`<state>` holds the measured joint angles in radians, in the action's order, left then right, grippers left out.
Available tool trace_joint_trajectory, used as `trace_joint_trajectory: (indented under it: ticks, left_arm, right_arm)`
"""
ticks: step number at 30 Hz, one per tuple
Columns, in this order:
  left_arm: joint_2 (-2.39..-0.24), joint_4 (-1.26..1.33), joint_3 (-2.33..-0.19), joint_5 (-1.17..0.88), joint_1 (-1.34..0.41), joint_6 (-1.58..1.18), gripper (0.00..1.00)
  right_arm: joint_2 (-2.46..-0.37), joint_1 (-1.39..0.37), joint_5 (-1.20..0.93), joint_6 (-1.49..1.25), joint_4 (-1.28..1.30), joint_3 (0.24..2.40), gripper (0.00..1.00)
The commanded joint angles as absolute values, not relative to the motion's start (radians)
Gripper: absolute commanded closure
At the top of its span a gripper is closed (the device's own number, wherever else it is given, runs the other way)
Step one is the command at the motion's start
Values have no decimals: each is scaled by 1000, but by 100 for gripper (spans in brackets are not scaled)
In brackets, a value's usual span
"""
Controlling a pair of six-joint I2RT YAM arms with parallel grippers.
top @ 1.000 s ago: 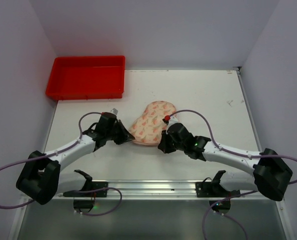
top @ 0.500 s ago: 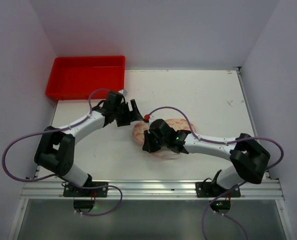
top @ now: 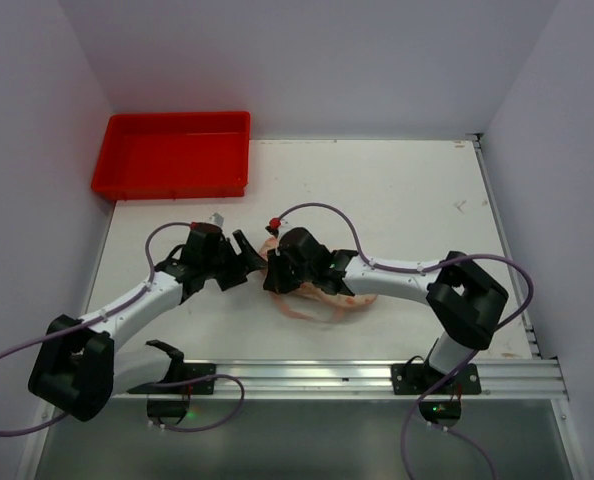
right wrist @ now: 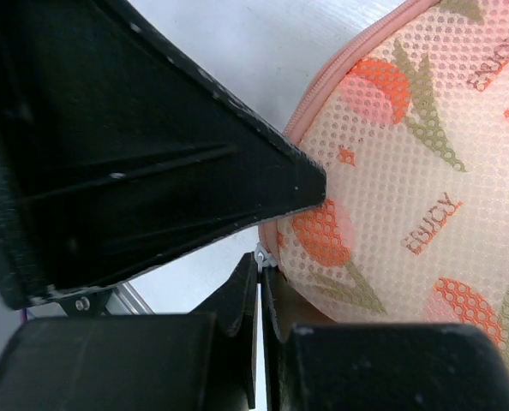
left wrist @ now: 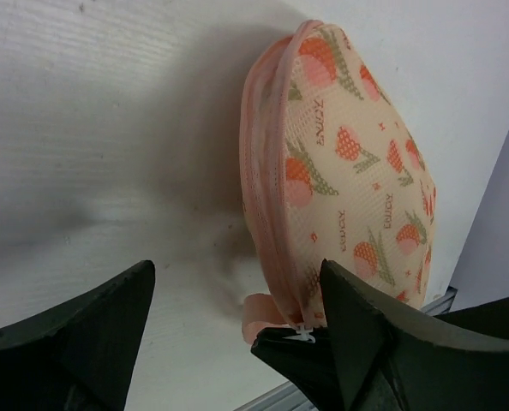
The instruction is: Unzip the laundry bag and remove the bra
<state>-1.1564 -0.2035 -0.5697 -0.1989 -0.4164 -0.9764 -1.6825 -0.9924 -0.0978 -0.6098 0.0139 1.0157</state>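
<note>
The laundry bag (left wrist: 349, 171), cream mesh with an orange print and a pink zipper edge, stands on its edge on the white table. In the top view the laundry bag (top: 322, 300) lies mostly under the right arm. My right gripper (right wrist: 259, 272) is shut on the small white zipper pull (right wrist: 260, 254) at the bag's lower end. My left gripper (left wrist: 237, 267) is open, and its fingers (left wrist: 357, 325) straddle the same end of the bag (right wrist: 409, 171) without closing on it. In the top view the left gripper (top: 249, 252) and right gripper (top: 274, 272) meet nose to nose. The bra is hidden.
A red plastic tray (top: 172, 152) sits at the far left corner of the table. A thin pink loop strap (left wrist: 256, 310) curls on the table beside the zipper pull. The rail (top: 307, 375) runs along the near edge.
The left gripper went from shut to open and stayed almost in place. The right arm dragged the bag leftward and nearer, tipping it onto its edge.
</note>
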Motion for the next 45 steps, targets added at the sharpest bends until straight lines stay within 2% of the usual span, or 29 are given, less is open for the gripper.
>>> trace_joint_trajectory:
  ticks: [1,4,5,7,8,10,14,18,24,29,33,34,35,37,38,39,41,45]
  left_arm:
    - [-1187,-66,-566,-262,-433,-1046,22]
    - [-1212,-9,-568,-265,-451,-1061,32]
    - [-1216,27,-563,-264,-457,-1069,45]
    - [-1230,55,-557,-262,-457,-1078,62]
    - [-1235,61,-552,-264,-457,-1081,80]
    - [-1246,69,-548,-258,-456,-1081,100]
    - [-1267,45,-557,-244,-440,-1051,100]
    - [-1284,-21,-580,-250,-411,-990,100]
    - [-1334,-133,-675,-239,-333,-816,100]
    - [-1503,-183,-851,-261,-272,-648,100]
    - [-1640,-144,-991,-342,-262,-617,100]
    - [-1687,-134,-1043,-397,-262,-630,94]
    - [-1707,-121,-1064,-420,-262,-638,78]
    - [-1733,-117,-1115,-460,-262,-658,59]
    - [-1729,-138,-1121,-453,-262,-684,33]
    - [-1721,-158,-1124,-433,-262,-692,24]
    - [-1669,-201,-1105,-370,-261,-704,13]
    - [-1461,-276,-955,-246,-261,-765,7]
  right_arm:
    - [-1690,-996,-113,-626,-54,1039,100]
    - [-1694,-1003,-112,-635,-54,1035,100]
    - [-1692,-1002,-110,-637,-54,1032,100]
    - [-1675,-1003,-112,-641,-34,1014,100]
    - [-1661,-1002,-110,-644,-16,1009,100]
    - [-1602,-1002,-95,-646,30,965,100]
    - [-1447,-986,-48,-627,97,826,100]
    - [-1267,-855,-64,-629,205,637,100]
    - [-979,-704,24,-667,428,537,100]
    - [-943,-684,5,-704,518,589,100]
    - [-989,-699,-147,-669,372,577,100]
    - [-1012,-710,-159,-664,315,583,100]
    - [-1040,-725,-166,-654,296,595,100]
    - [-1138,-778,-178,-650,247,656,100]
    - [-1173,-796,-182,-652,227,678,100]
    - [-1205,-834,-189,-658,209,731,100]
    - [-1316,-871,-212,-669,149,788,100]
    - [-1497,-952,-239,-698,51,955,100]
